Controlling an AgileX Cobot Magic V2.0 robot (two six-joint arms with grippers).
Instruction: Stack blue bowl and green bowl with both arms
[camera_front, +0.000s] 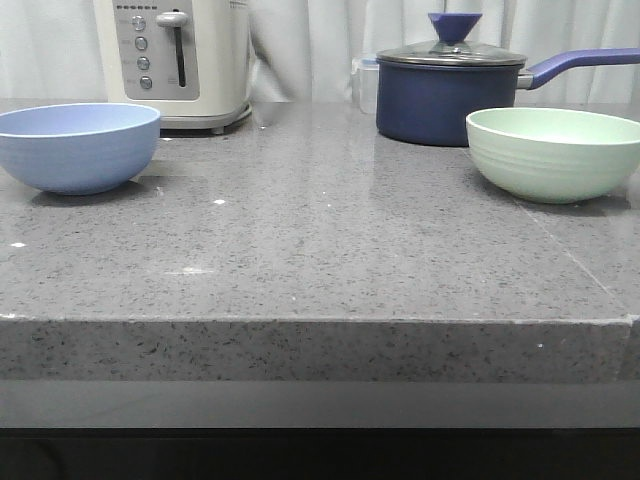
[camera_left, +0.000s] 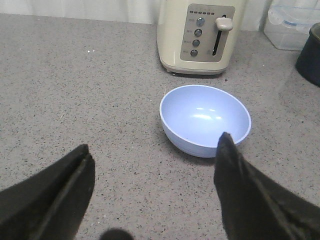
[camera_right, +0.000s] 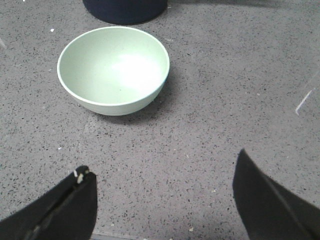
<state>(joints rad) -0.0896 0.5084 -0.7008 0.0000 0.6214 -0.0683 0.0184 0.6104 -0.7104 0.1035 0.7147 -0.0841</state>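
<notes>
**Both pincers spread wide, bowls sitting apart on the worktop**

The grey speckled worktop is lying nearest the front camera, its thick front edge running straight across the view. I am holding my left pincer above it with the two dark fingers standing far apart and gripping nothing. The blue bowl is sitting upright just beyond those fingers, with the tip of one finger overlapping its rim in the left wrist view; I cannot tell whether the two are touching. Behind that bowl a cream toaster is standing, its lever and round buttons facing my wrist camera.

I am holding my right pincer just as wide, with bare worktop showing between its fingers and nothing caught in them. The green bowl is resting upright ahead of it, well clear of both fingers.

From the front, the blue bowl is sitting at the far left and the green bowl at the far right, well apart. A navy saucepan with a glass lid is standing just behind the green bowl, its handle pointing right. Neither arm is showing in that view.
</notes>
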